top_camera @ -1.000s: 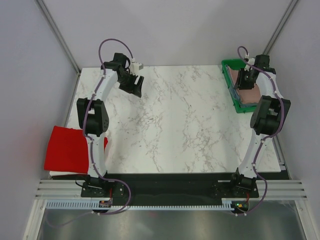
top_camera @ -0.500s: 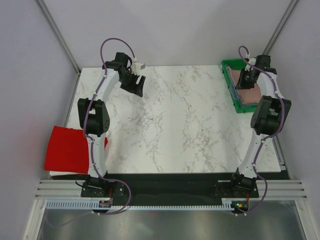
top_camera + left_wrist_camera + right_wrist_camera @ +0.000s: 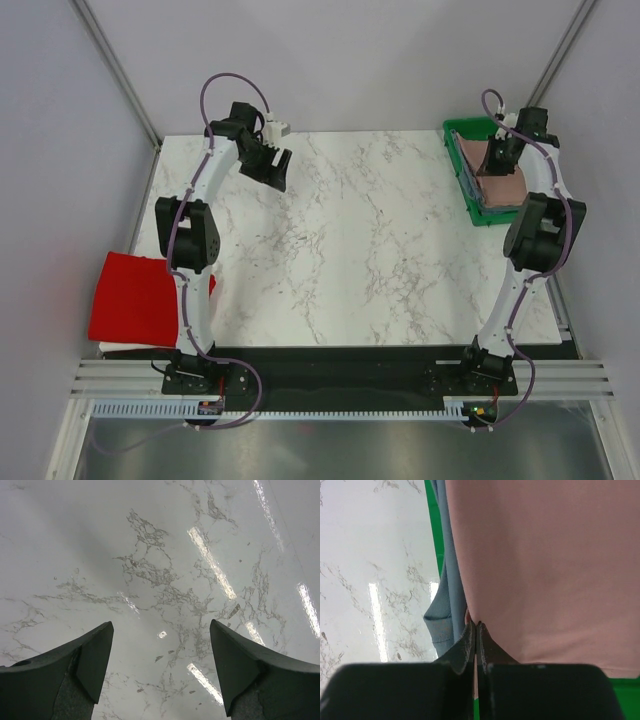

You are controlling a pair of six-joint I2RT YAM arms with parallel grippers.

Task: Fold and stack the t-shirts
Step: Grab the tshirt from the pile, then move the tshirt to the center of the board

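The dusty-pink t-shirt [image 3: 502, 186] lies on top in the green tray [image 3: 466, 128] at the back right. My right gripper [image 3: 497, 152] is over it, shut on a pinch of the pink t-shirt [image 3: 545, 570] at its left edge; the right gripper [image 3: 476, 625] shows its jaws pressed together with pink cloth between them. A slate grey-blue t-shirt [image 3: 446, 580] hangs out from under the pink one, over the tray's left wall. A bright red t-shirt [image 3: 130, 297] lies off the table's left front edge. My left gripper [image 3: 272, 170] hovers open over bare marble at the back left, left gripper [image 3: 161, 625] with nothing between its fingers.
The marble table [image 3: 360, 240] spans the space between the arms. The green tray wall [image 3: 434, 525] stands between the shirts and the tabletop. Grey walls and metal posts close in the back and both sides.
My right gripper's jaws have shut on the pink t-shirt, and the wrist has drawn slightly back, pulling the cloth up. The left arm has barely shifted.
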